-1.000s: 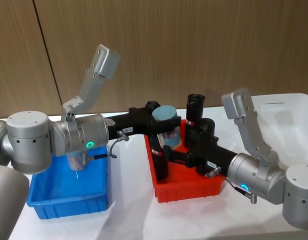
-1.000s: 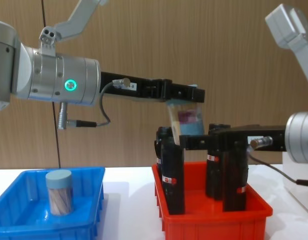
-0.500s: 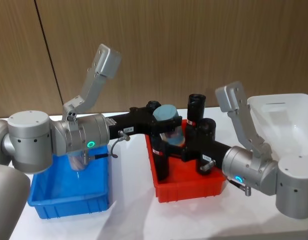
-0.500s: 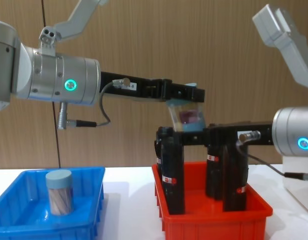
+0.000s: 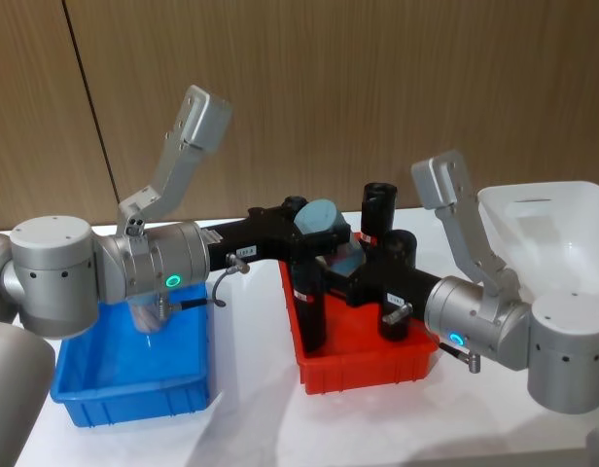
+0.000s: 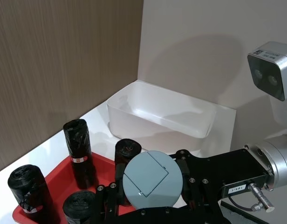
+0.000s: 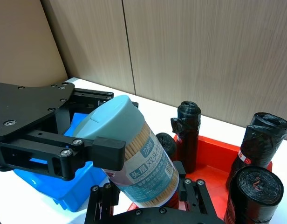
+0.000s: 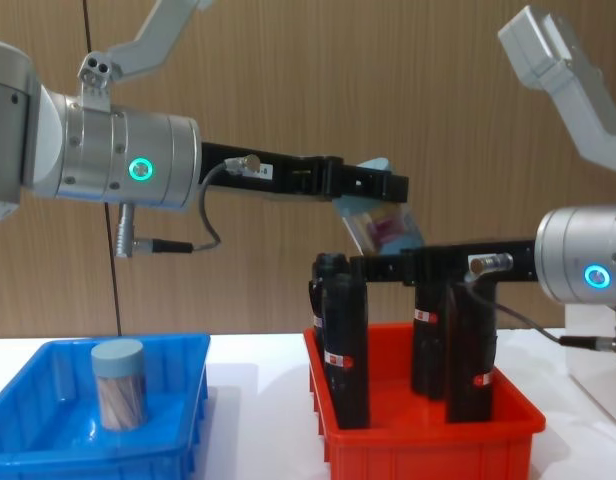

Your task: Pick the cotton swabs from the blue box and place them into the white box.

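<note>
Since a second ago my right arm has swung in toward 9 o'clock. My right tool [image 8: 363,268] now sits at the lower end of the raised jar [image 8: 388,225] of cotton swabs. That jar was near upright, and now its lid leans to 11 o'clock in the chest view. My left tool [image 8: 373,183] is clamped on it just below the lid, high above the red bin [image 8: 428,450]. My right tool grips it too.

I count two jars. The second jar [image 8: 119,385] stands upright in the blue box [image 5: 134,399], which has not shifted. There are four black rolls [image 8: 345,340], all on end in the red bin, and one white box [image 5: 572,243].

From my head, the blue box lies at 8 o'clock on the white surface [image 5: 261,409], the red bin is at 6 o'clock and the white box at 3 o'clock.

Both jars are clear plastic cylinders packed with tan sticks, under flat round lids of pale blue-grey. The blue box and the red bin are glossy, shallow and slope-walled. The white box is slightly translucent, with taller, straighter walls. The rolls are crinkled black film, each banded with a small red-and-white label.
</note>
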